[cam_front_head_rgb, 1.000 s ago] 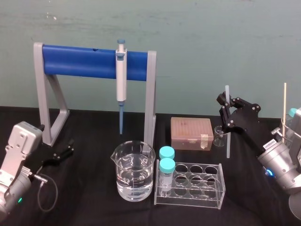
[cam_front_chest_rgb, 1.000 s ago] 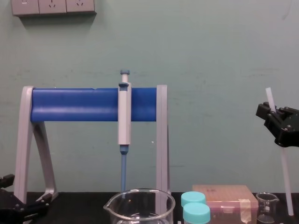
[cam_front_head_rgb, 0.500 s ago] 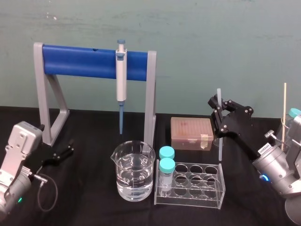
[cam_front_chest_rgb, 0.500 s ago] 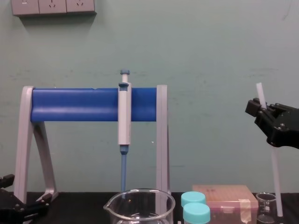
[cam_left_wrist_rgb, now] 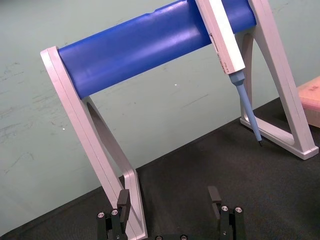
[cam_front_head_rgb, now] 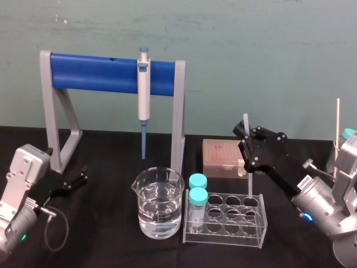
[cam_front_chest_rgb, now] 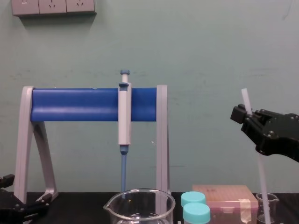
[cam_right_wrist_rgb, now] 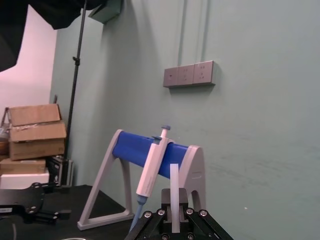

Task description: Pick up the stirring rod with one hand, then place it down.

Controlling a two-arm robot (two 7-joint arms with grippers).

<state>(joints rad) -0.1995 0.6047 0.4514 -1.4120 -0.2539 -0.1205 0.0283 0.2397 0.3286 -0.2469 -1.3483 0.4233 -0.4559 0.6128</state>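
Translucent white and pencil-thin, the rod (cam_front_head_rgb: 249, 183) hangs nearly upright in the right gripper (cam_front_head_rgb: 245, 139). The fingers are clamped on its upper part, with a short stub showing above them. Its lower end sits over the back row of the rack (cam_front_head_rgb: 234, 235), toward the right side of the table (cam_front_head_rgb: 111, 245); whether it touches anything there I cannot tell.

It looks light, stiff and smooth, and probably brittle if it is glass. A firm pinch near the top lets it hang plumb, though it could slip or swing.

Room below is tight. The rack, vials (cam_front_head_rgb: 197, 195), box (cam_front_head_rgb: 220, 159) and small beaker (cam_front_chest_rgb: 267, 205) crowd the tip, and the big beaker (cam_front_head_rgb: 158, 204) stands just beside the rack. The bare strip between the rack and the right edge looks the nearest free spot, and there is more bare table along the front edge to the left.

The left gripper (cam_front_head_rgb: 78, 180) is parked near the left edge, fingers apart.
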